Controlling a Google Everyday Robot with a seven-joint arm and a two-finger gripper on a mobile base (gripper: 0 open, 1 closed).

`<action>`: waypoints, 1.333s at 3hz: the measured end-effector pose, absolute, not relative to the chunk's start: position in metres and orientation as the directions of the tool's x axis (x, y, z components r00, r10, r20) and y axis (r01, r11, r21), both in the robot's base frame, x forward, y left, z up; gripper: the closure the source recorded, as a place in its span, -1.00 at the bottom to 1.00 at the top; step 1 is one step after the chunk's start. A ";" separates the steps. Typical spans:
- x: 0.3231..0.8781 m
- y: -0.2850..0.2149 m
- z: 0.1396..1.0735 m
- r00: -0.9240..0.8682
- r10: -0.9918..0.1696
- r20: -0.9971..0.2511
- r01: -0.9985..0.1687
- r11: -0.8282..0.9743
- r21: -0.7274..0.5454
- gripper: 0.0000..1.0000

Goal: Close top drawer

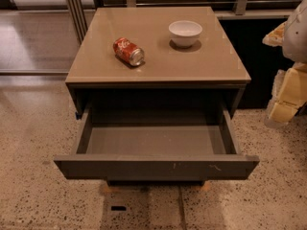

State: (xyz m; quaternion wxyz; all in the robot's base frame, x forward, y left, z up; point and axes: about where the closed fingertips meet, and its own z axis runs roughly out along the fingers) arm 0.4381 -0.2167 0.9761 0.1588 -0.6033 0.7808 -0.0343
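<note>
Nearest the camera, the top drawer (156, 167) stands pulled out from beneath the worktop (158, 68), its flat front panel showing small white scratches right of centre and its plain grey inside exposed. On the worktop a red can (128, 51) lies on its side at left and a white bowl (185, 33) sits upright at right, well apart. At the right edge the claw (284, 103) hangs beside the worktop, clear of the drawer; it is fully open.
</note>
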 end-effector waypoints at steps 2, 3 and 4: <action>0.437 -0.216 0.978 -0.220 -0.950 -0.220 -0.922 0.277 -0.270 -1.00; 0.419 -0.208 0.972 -0.243 -0.926 -0.289 -0.902 0.326 -0.283 -1.00; 0.390 -0.206 0.923 -0.313 -0.847 -0.430 -0.873 0.434 -0.220 -1.00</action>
